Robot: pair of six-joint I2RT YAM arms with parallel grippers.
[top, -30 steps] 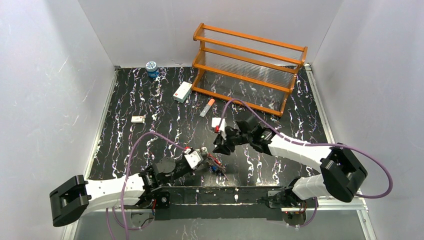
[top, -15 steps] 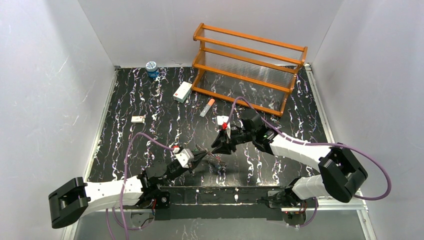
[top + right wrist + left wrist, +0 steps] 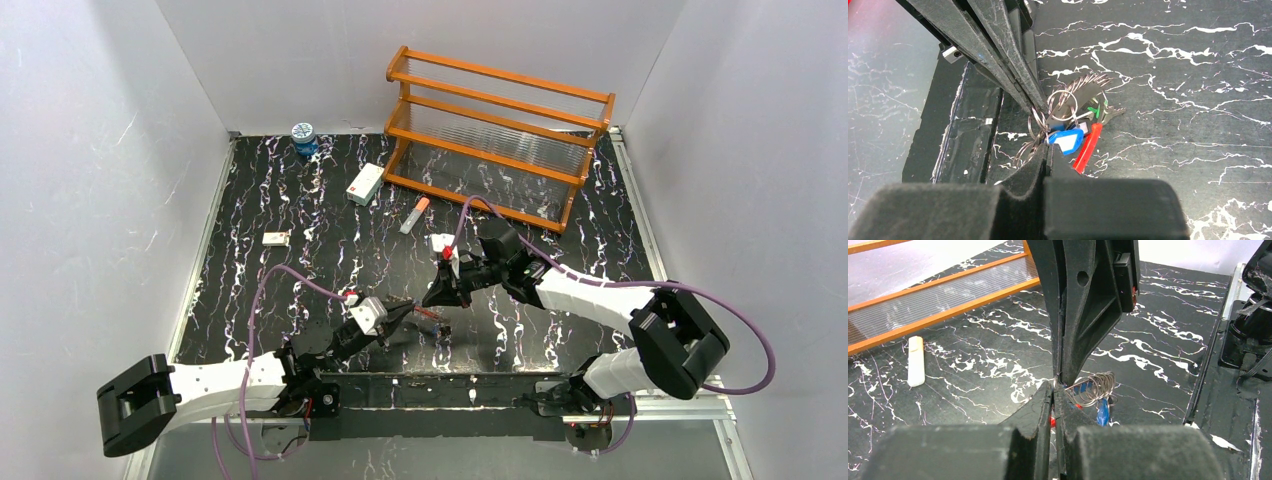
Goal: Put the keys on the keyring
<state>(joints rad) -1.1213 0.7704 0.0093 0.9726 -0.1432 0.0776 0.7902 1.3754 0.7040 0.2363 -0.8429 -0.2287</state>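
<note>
The keys [image 3: 433,322] hang bunched above the black marbled table between both grippers. In the right wrist view I see a blue key head [image 3: 1066,140], a green head [image 3: 1094,110], silvery rings [image 3: 1063,103] and the keyring's red part [image 3: 1088,148]. My left gripper [image 3: 405,312] is shut on the keyring's wire, with red showing between its fingertips [image 3: 1054,390]. My right gripper [image 3: 437,298] is shut on a thin wire of the bunch [image 3: 1048,149]. The two grippers' tips almost touch. The left wrist view shows the coiled rings [image 3: 1095,387] and a blue key [image 3: 1103,412].
An orange rack [image 3: 497,135] stands at the back. An orange-and-white tube [image 3: 414,215], a white box [image 3: 364,184], a blue jar [image 3: 304,137] and a small white item [image 3: 276,238] lie on the table behind. The black base plate [image 3: 440,390] runs close in front.
The left arm rose a little, with its gripper still at the bunch. The right gripper moved slightly towards it. Over the last half second little moved.
</note>
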